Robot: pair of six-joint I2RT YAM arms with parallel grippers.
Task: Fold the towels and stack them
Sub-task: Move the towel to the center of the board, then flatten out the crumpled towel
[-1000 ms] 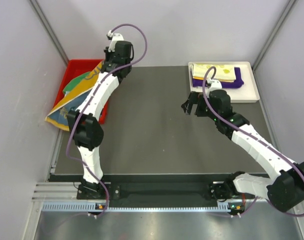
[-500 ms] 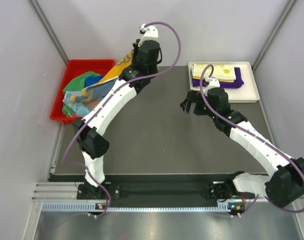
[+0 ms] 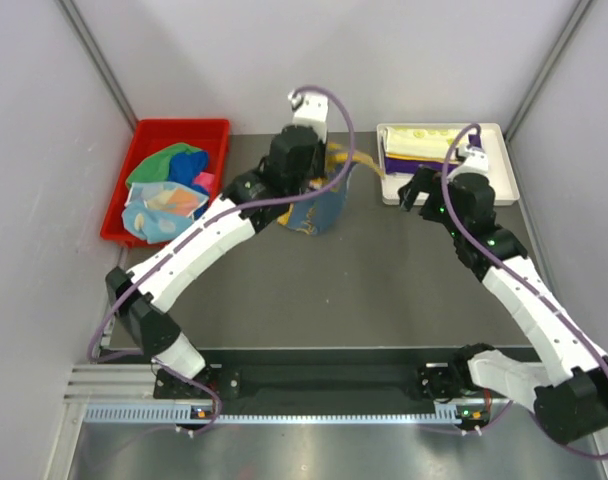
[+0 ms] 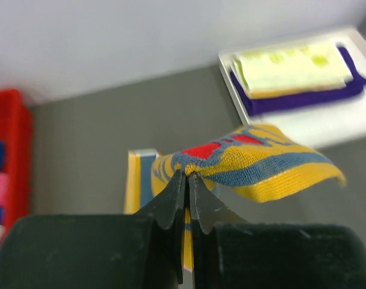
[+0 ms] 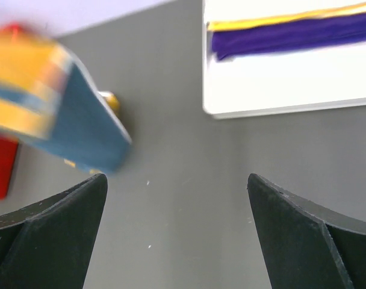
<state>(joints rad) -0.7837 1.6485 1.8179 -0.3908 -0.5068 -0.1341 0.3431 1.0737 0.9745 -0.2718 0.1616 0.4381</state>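
My left gripper (image 4: 188, 174) is shut on a blue and yellow towel (image 4: 255, 159) with a red patch. It holds the towel above the middle back of the table, and the towel (image 3: 319, 205) hangs down below the wrist. The towel shows blurred at the left of the right wrist view (image 5: 56, 114). My right gripper (image 5: 177, 186) is open and empty, near the left end of the white tray (image 3: 414, 190). A folded yellow towel (image 3: 424, 143) lies on a purple one (image 5: 291, 36) in the white tray (image 3: 499, 185). Several more towels (image 3: 169, 185) lie heaped in the red bin (image 3: 179, 128).
The dark grey mat (image 3: 324, 290) covers the table. Grey walls close in the left, back and right sides. The red bin stands at the back left, the white tray at the back right.
My left arm has swung right from the red bin to the middle back of the table, carrying the blue and yellow towel. My right gripper has moved back and right toward the white tray.
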